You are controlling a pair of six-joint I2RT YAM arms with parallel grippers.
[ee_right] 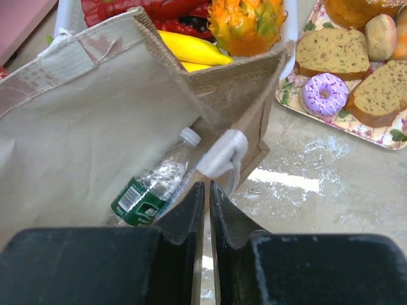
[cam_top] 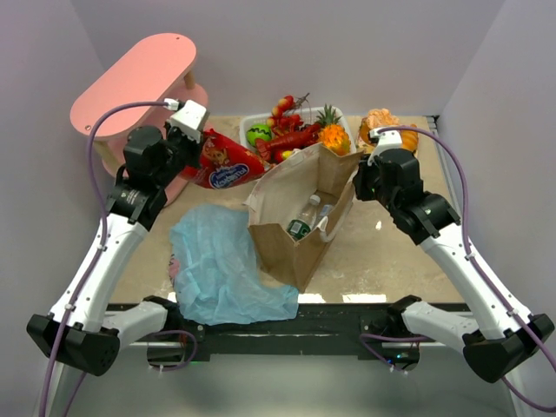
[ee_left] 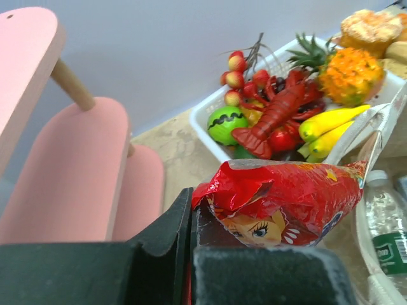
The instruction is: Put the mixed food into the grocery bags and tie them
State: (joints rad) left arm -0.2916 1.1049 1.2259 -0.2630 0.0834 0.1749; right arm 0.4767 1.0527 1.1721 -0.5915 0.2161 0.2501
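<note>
My left gripper [cam_top: 200,146] is shut on a red snack packet [cam_top: 224,165] and holds it left of the brown paper bag [cam_top: 291,234]; in the left wrist view the packet [ee_left: 286,197] sticks out from the shut gripper [ee_left: 191,216]. The bag stands open with a green-labelled clear bottle [cam_top: 301,221] inside. My right gripper [cam_top: 359,184] is shut on the bag's right rim, just below a white handle [ee_right: 222,152]; the bottle [ee_right: 149,190] lies beneath. The light-blue plastic bag [cam_top: 221,261] lies flat at front left. A white basket [cam_top: 252,119] holds the lobster [ee_left: 273,117], bananas [ee_left: 331,124] and pineapple [ee_left: 350,73].
A pink three-tier shelf [cam_top: 130,82] stands at back left, close to my left arm. A flowered tray [ee_right: 381,136] with bread slices and a purple doughnut [ee_right: 324,92] sits at back right. Grey walls close in three sides.
</note>
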